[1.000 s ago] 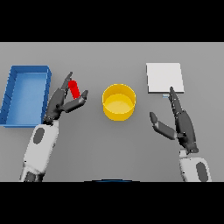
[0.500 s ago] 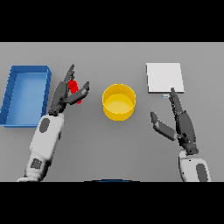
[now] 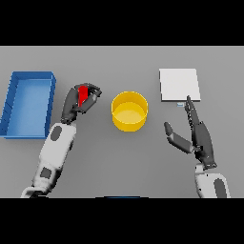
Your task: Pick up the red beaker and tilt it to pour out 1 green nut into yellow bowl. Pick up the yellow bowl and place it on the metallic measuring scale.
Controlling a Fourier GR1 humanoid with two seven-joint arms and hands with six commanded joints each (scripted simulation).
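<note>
Resting on grey table (image 3: pixel 124 162): blue tray (image 3: pixel 28 104) far left; scale (image 3: pixel 179 85) right; yellow bowl (image 3: pixel 129 111) centre; right hand (image 3: pixel 198 136) fingers straight, holding nothing; left hand (image 3: pixel 76 102) curled round red beaker (image 3: pixel 83 95) between tray and bowl; no writing readable.

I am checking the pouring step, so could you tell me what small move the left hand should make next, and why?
Probably carry the red beaker rightward over the yellow bowl before tilting. The left hand has its fingers curled round the beaker, but it sits left of the bowl, apart from its rim, so a tilt here would likely spill onto the table.
</note>
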